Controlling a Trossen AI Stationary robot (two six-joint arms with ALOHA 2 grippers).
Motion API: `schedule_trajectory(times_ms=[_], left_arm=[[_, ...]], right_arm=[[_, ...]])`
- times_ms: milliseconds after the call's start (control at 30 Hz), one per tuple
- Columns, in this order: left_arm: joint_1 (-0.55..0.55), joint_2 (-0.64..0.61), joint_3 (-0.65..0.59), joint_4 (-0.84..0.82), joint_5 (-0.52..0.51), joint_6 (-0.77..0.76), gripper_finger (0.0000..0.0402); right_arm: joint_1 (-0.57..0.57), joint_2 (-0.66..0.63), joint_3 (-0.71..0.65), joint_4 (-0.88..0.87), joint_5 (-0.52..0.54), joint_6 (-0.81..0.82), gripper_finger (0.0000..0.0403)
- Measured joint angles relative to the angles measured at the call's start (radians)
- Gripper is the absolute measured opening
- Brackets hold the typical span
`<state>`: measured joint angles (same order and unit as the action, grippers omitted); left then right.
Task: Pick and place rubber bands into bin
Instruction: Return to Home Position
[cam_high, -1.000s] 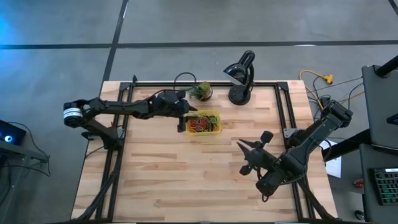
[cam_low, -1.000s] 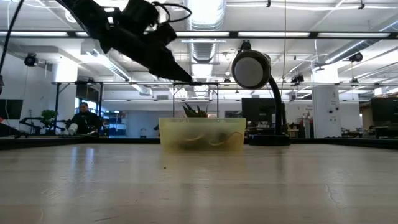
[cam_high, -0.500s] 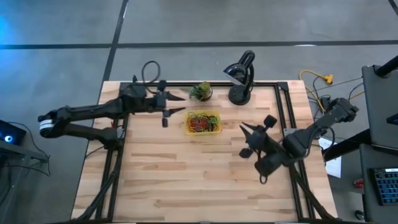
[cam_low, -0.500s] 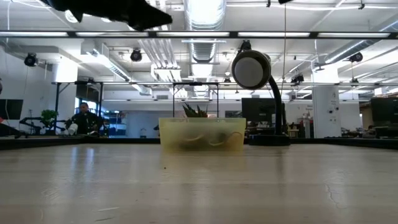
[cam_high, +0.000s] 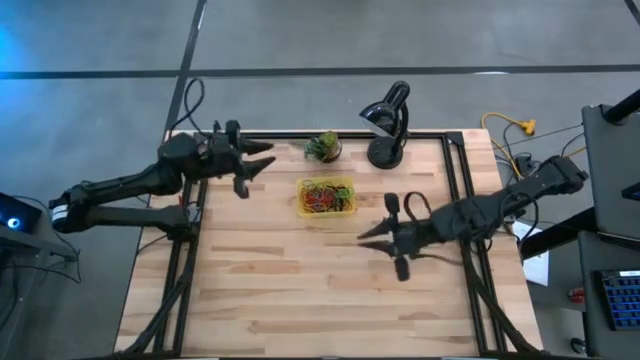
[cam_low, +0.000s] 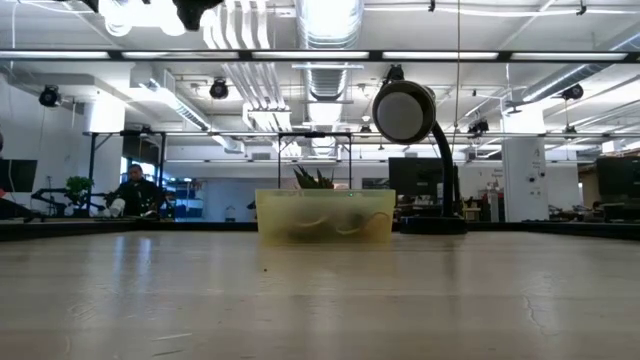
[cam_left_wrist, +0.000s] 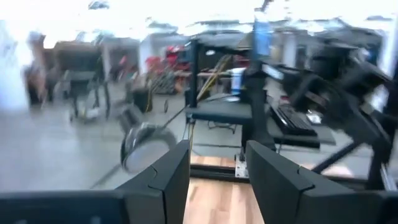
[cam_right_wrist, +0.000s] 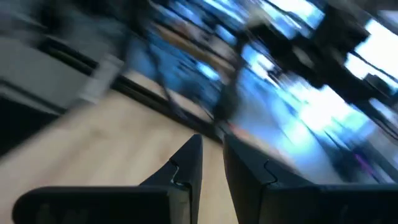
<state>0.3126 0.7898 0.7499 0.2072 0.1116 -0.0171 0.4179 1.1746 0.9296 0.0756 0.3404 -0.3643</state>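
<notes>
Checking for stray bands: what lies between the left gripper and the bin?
Nothing: in the high view, only bare wooden tabletop separates the left gripper from the bin.

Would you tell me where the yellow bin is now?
In the high view, the bin sits centre-back on the table, beside the potted plant and lamp.

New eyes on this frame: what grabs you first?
Yellow bin mid-table, full of coloured rubber bands. Arms flank it, holding nothing: left gripper raised to its left, right gripper to its right, nearer the front edge. Black desk lamp and small plant stand behind it.
</notes>
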Motion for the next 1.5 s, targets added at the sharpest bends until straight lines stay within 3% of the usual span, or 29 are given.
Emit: schedule_trajectory(times_ms=[67, 133, 300, 533, 700, 933, 1100, 1300, 1500], left_arm=[[0.000, -0.030, 0.000, -0.015, 0.056, 0.116, 0.0142], [0.000, -0.059, -0.006, -0.046, 0.120, 0.261, 0.0142], [0.005, -0.095, -0.025, -0.069, 0.137, 0.370, 0.0141], [0.029, -0.099, -0.063, -0.122, 0.138, 0.383, 0.0141], [0.086, -0.186, -0.161, -0.118, 0.136, 0.378, 0.0141], [0.155, -0.349, -0.271, -0.129, 0.143, 0.313, 0.0141], [0.168, -0.495, -0.313, -0.141, 0.142, 0.205, 0.0141], [0.168, -0.603, -0.439, -0.132, 0.059, 0.056, 0.0141], [0.168, -0.680, -0.596, 0.052, 0.056, -0.032, 0.0141]], right_arm=[[-0.055, -0.032, -0.002, 0.006, -0.183, -0.035, 0.0059], [-0.116, -0.059, -0.002, 0.003, -0.281, -0.026, 0.0059], [-0.284, -0.109, -0.003, -0.065, -0.320, 0.065, 0.0059], [-0.440, -0.163, -0.043, -0.127, -0.543, 0.033, 0.0059], [-0.470, -0.268, -0.187, -0.044, -0.550, 0.012, 0.0059], [-0.520, -0.511, -0.414, 0.119, -0.522, 0.064, 0.0059], [-0.541, -0.646, -0.541, 0.194, -0.481, 0.101, 0.0059], [-0.543, -0.690, -0.649, 0.318, -0.386, 0.144, 0.0059], [-0.543, -0.688, -0.686, 0.361, -0.382, 0.161, 0.0059]])
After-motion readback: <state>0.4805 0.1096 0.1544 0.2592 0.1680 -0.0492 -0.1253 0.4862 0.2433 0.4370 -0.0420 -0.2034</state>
